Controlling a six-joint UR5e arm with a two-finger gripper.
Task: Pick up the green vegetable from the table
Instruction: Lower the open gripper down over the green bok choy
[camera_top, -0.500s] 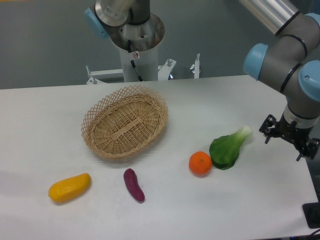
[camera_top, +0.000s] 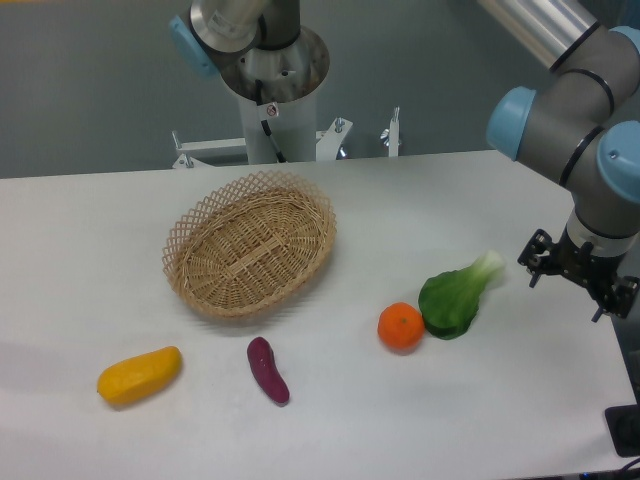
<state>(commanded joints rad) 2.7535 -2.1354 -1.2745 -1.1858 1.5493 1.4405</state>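
Beside the orange (camera_top: 401, 326), the green vegetable (camera_top: 455, 297) remains unmoved.

The claw (camera_top: 579, 281) at the table's (camera_top: 80, 250) right edge has its fingers spread wide open; the arm (camera_top: 590, 90) runs out of frame.

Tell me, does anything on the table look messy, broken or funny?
Nothing stands out. The green vegetable lies on its side on the table, right against the orange. The purple piece and the yellow fruit lie apart nearby. The basket sits flat with nothing in it, and the gripper is off to the side.
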